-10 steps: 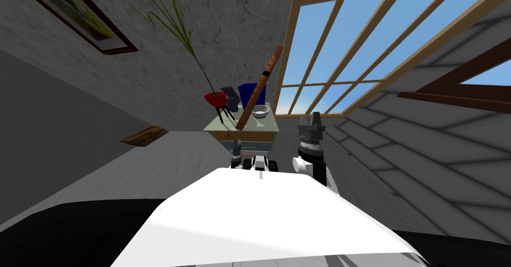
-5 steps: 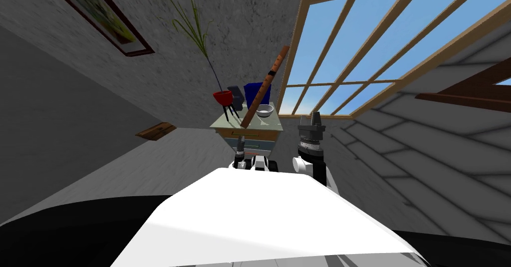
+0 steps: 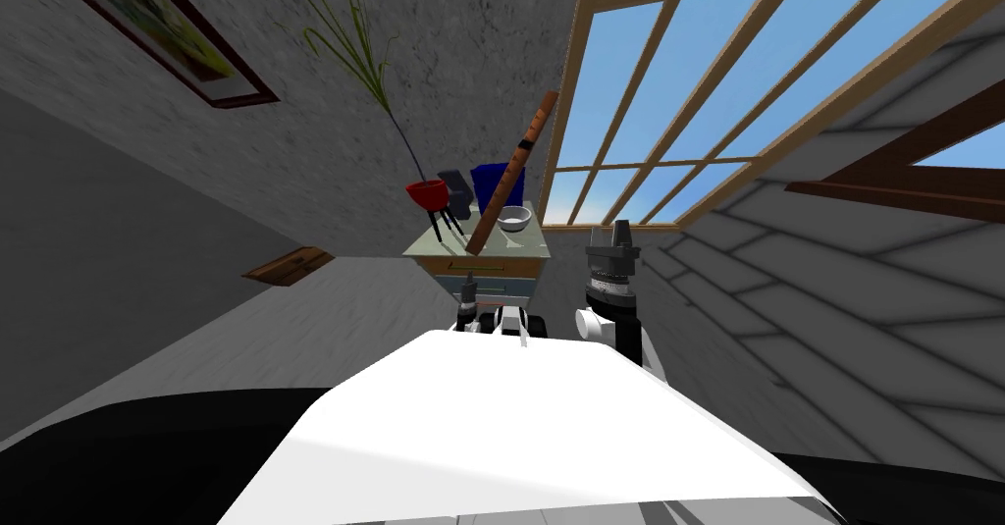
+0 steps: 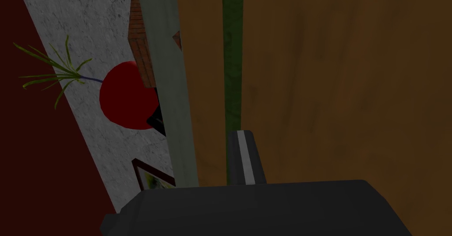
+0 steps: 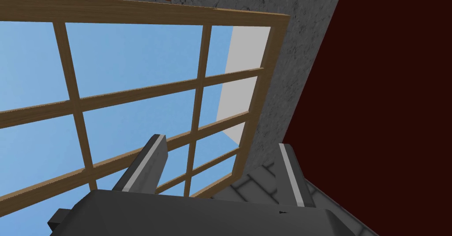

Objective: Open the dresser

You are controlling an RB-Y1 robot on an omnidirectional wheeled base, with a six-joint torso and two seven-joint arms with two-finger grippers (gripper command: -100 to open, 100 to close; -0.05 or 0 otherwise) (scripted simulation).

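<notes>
the dresser (image 3: pixel 527 244) stands straight ahead of me against the grey wall (image 3: pixel 471 38), its right end just beside the window (image 3: pixel 687 87) frame. its front faces me and its long axis runs side to side across the head view. the pale grey-green top (image 4: pixel 170 92) lies flat, and under it are a brown drawer front (image 4: pixel 344 92) and a blue-grey drawer (image 3: pixel 501 285) below that.

on the top stand a red pot (image 3: pixel 426 193) on thin dark legs, holding a long-bladed plant (image 3: pixel 363 58). beside it are a dark grey object (image 3: pixel 452 187) i can't identify, a blue container (image 3: pixel 488 181) and a white bowl (image 3: pixel 513 218). a long wooden stick (image 3: pixel 512 168) leans from near the top's front edge up toward the window frame.

my left gripper (image 3: pixel 469 286) is low and close up against the brown drawer front, just below the edge of the top. its wrist camera shows a dark green strip (image 4: pixel 232 48) running the length of the drawer, parallel to the top's edge. the gripper sits in line with that strip. i cannot tell how far this hand is open, nor whether it has hold of the strip.

my right gripper (image 5: pixel 222 141) is raised off to the right of the dresser, apart from it. its fingers (image 5: pixel 148 167) are spread wide with nothing between them.
</notes>
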